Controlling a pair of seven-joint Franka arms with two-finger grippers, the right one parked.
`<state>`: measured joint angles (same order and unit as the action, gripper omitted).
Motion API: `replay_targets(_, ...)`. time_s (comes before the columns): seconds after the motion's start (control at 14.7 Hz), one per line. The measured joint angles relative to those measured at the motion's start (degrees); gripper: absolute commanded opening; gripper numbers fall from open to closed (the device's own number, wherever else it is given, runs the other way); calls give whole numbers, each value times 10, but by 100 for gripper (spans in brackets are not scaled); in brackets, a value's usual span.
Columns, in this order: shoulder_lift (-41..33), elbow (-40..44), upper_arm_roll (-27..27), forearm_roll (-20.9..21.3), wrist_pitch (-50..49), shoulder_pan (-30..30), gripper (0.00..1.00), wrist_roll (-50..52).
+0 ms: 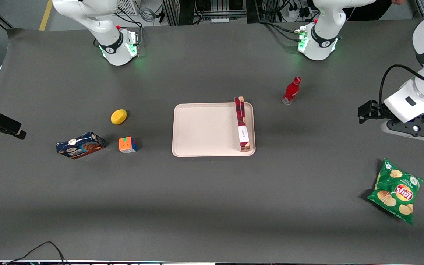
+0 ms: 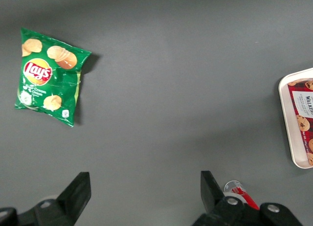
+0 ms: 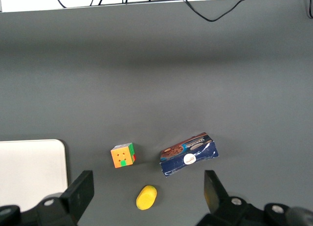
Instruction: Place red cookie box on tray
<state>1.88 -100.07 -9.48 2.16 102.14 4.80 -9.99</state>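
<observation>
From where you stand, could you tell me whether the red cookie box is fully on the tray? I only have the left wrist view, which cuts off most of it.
Observer: Yes. In the front view the red cookie box rests on its narrow long side along the tray's edge toward the working arm, inside the rim.
Operator: Thank you. Is the gripper holding anything?
Observer: No. The gripper is open and empty, hanging above bare table at the working arm's end, well away from the tray.
Operator: What lies at the parked arm's end?
Observer: A blue cookie box, a puzzle cube and a yellow sponge-like object, all on the table off the tray.
</observation>
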Motion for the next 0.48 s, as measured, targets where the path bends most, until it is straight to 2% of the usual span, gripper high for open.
replay_targets(0.48, 4, 1, 2, -2, -3, -14, 100, 28)
